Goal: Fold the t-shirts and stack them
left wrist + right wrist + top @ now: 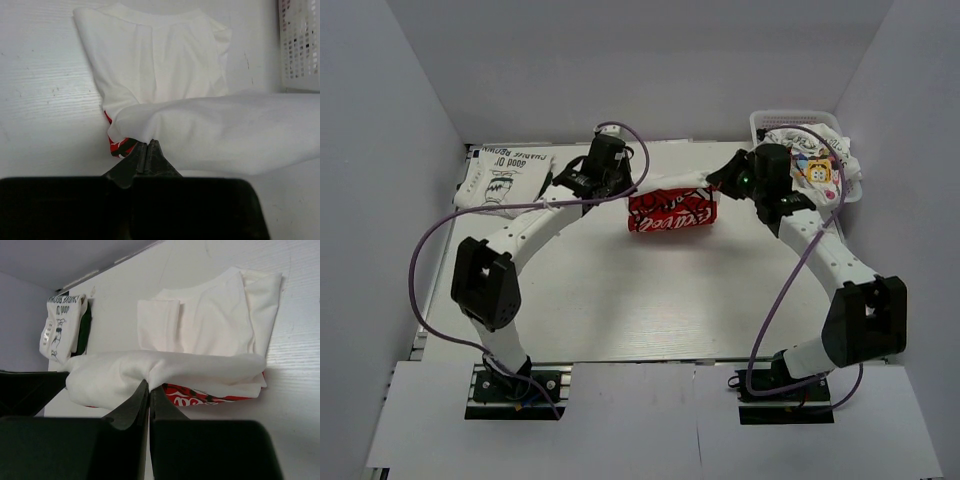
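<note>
Left jaws and right jaws each pinch shut on a raised fold of the red-logo t-shirt (672, 213) at the middle of the counter (650, 300); the lettered t-shirt (507, 178) lies folded far left, the cartoon t-shirt (812, 165) sits in the mesh basket (790, 117) far right

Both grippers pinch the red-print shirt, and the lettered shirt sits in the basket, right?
No: the top view shows the lettered shirt folded on the table, far left, not in the basket. The left gripper and right gripper do pinch the red-print shirt.
</note>
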Robot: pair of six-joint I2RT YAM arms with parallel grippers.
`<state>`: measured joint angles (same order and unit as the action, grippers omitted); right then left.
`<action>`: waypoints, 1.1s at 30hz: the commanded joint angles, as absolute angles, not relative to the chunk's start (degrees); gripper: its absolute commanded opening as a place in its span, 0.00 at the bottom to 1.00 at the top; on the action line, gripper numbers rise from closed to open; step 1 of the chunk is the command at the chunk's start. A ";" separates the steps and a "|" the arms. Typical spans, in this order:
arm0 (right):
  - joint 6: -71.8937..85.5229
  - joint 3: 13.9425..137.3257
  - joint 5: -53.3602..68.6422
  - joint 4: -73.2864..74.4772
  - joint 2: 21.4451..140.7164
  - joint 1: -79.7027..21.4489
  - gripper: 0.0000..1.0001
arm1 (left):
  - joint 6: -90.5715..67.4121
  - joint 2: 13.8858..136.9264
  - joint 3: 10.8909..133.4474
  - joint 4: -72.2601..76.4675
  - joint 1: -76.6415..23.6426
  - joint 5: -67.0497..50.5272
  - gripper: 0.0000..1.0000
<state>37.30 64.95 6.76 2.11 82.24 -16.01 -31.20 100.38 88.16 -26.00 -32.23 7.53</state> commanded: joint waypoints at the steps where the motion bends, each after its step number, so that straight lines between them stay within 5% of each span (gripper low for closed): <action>1: 35.77 71.44 2.91 -0.09 85.68 -14.86 0.00 | -30.41 103.35 94.47 -27.77 -29.54 9.32 0.00; 11: 36.91 88.93 1.41 2.38 108.35 -11.78 0.00 | -28.39 128.30 119.42 -28.65 -24.08 0.89 0.00; 14: 36.83 102.34 4.82 4.65 118.89 -10.55 0.00 | -28.39 135.93 126.37 -26.12 -22.59 0.18 0.00; 16: 37.26 106.85 5.53 6.32 127.64 -10.46 0.00 | -28.39 138.59 129.19 -23.74 -21.28 -0.62 0.11; 17: 38.57 113.66 6.84 7.11 129.79 -10.37 0.15 | -28.39 139.73 131.20 -21.38 -21.27 -0.62 0.25; 18: 39.02 116.25 7.55 8.77 133.56 -10.11 0.32 | -28.39 141.66 131.83 -19.70 -20.75 -0.62 0.65; 19: 38.76 118.37 8.25 10.62 136.64 -10.28 0.90 | -28.39 142.55 132.88 -18.82 -20.74 -0.62 0.85; 20: 39.19 124.74 8.70 12.29 137.63 -10.11 0.90 | -28.39 143.34 134.54 -18.81 -20.22 -1.22 1.00; 23: 38.85 123.50 8.62 8.73 133.98 -10.02 0.90 | -26.99 142.48 136.15 -16.97 -19.60 -3.68 1.00; 29: 37.71 94.72 7.99 -3.85 116.41 -11.25 0.90 | -24.26 130.63 121.58 -11.87 -21.17 -6.76 1.00; 33: 37.79 88.27 10.28 -7.11 112.42 -12.21 0.90 | -25.57 129.11 117.87 -9.93 -22.41 -16.77 1.00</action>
<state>38.41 91.46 8.34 1.50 117.01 -11.18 -25.96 135.04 119.81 -13.93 -20.47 -8.21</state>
